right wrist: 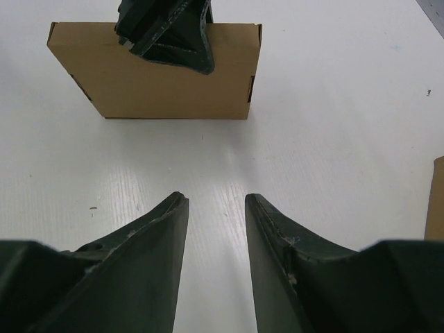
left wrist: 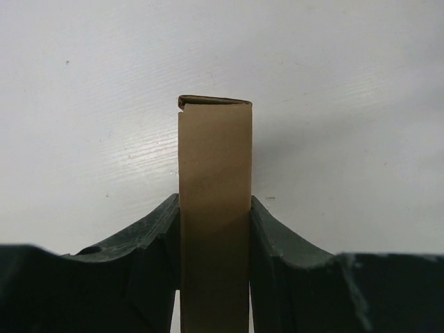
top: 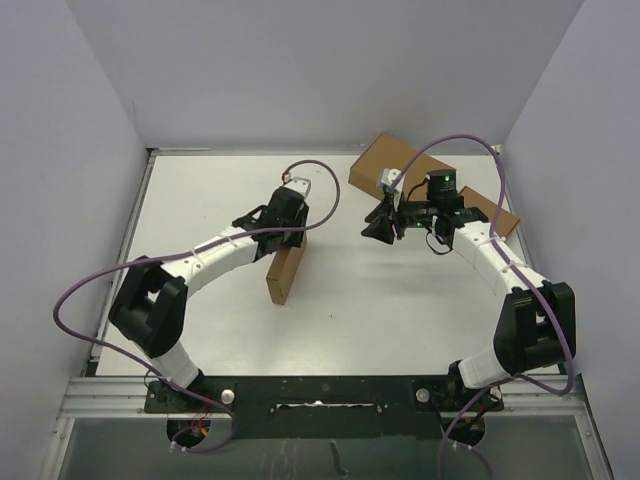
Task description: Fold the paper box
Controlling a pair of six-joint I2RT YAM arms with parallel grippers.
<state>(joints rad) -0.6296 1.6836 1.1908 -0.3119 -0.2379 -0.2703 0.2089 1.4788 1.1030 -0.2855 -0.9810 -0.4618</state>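
Note:
The paper box (top: 285,272) is a closed, flat brown cardboard box standing on a narrow edge on the white table, left of centre. My left gripper (top: 292,238) holds it from above, shut on its two broad faces. In the left wrist view the paper box (left wrist: 215,152) fills the gap between the fingers of the left gripper (left wrist: 215,200). My right gripper (top: 380,228) hovers to the box's right, open and empty. The right wrist view shows the right gripper (right wrist: 216,198) over bare table, facing the paper box (right wrist: 159,80) with the left gripper (right wrist: 170,31) on top of it.
A larger brown box (top: 388,163) lies at the back of the table, partly under the right arm. A narrow brown box (top: 494,212) lies by the right wall, and the larger box's edge (right wrist: 437,201) shows in the right wrist view. Grey walls enclose the table.

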